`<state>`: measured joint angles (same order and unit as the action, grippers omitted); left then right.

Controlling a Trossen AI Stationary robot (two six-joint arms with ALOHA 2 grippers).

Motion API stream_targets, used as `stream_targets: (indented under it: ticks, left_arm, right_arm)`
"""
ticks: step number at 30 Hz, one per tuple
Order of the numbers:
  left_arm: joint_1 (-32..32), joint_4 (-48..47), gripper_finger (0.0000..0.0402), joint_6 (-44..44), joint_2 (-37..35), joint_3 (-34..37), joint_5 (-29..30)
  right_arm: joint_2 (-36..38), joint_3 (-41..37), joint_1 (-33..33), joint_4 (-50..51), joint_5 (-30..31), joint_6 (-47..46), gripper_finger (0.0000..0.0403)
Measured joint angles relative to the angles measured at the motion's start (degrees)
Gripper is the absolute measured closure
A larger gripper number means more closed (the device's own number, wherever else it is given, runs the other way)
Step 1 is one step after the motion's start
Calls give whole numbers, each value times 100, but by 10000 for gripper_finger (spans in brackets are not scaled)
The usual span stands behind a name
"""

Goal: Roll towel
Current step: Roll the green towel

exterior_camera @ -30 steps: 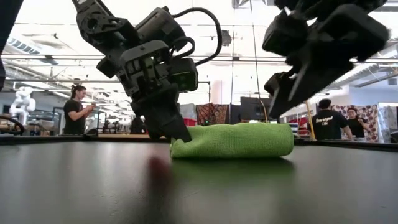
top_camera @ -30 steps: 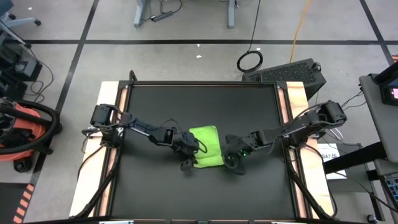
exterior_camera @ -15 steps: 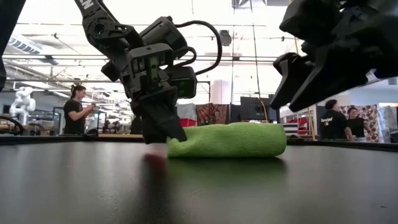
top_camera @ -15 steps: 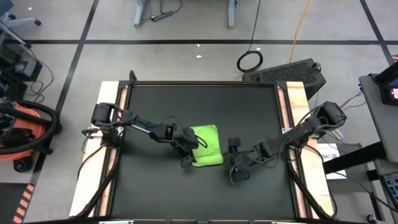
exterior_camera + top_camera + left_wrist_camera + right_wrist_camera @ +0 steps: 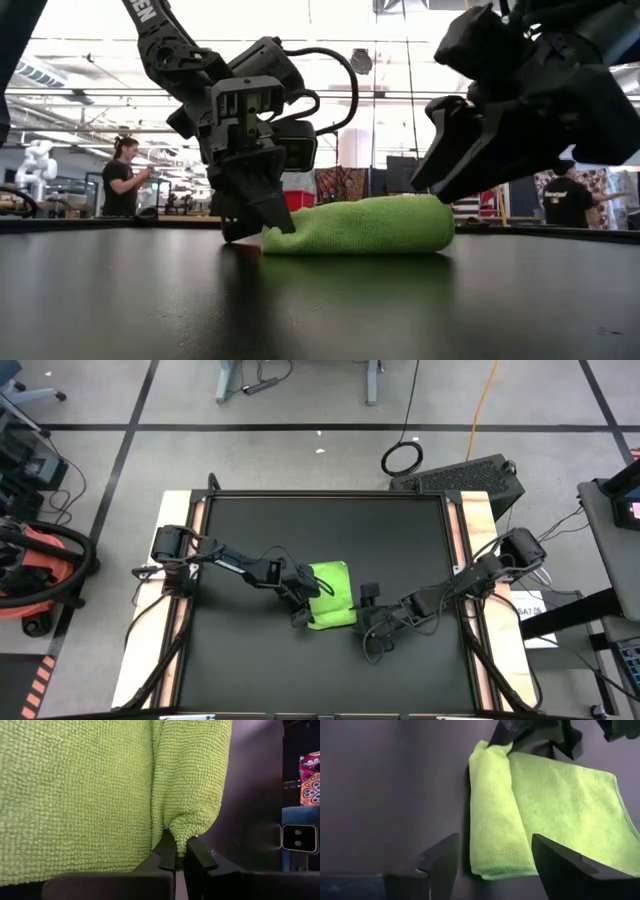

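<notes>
The lime-green towel [image 5: 332, 596] lies on the black mat [image 5: 330, 530], near the middle. Its near part is rolled up into a thick roll [image 5: 492, 815], and the rest lies flat [image 5: 560, 805] beyond it. My left gripper [image 5: 300, 607] is at the roll's left end, low on the mat, shut on the cloth [image 5: 250, 215]. My right gripper [image 5: 366, 622] stands open to the right and near side of the towel, off the cloth [image 5: 492, 865]. In the low view it hangs above the roll's right end [image 5: 470, 140]. My left gripper pinches the left end of the roll [image 5: 176, 839], at a bunched corner, between its two fingers [image 5: 165, 856]. The fingers come from the table's left, slanting down. The towel lies on the mat, the roll's end puckered where the fingers meet.
Wooden strips [image 5: 180, 610] border the mat on both sides. A black box [image 5: 460, 478] sits off the far right corner and an orange vacuum [image 5: 45, 565] stands to the left. People [image 5: 125, 175] are in the room beyond the table.
My right gripper has drawn back from the roll's right end toward the table's near edge. My left gripper has gone a little toward the left edge, still shut on the roll's end, and the towel has slid slightly left with it.
</notes>
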<state>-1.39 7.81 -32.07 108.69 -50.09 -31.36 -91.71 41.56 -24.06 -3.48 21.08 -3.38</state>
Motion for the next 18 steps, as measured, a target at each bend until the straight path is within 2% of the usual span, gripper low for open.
stream_targets:
  ticks: [13, 18]
  left_arm:
    - [86, 66, 387, -68, 37, 13, -213]
    - [114, 68, 387, -68, 43, 15, -327]
  right_arm:
    - [-595, -2, -8, -227, -41, -58, 166]
    - [-818, 7, 115, -332, -93, -400, 196]
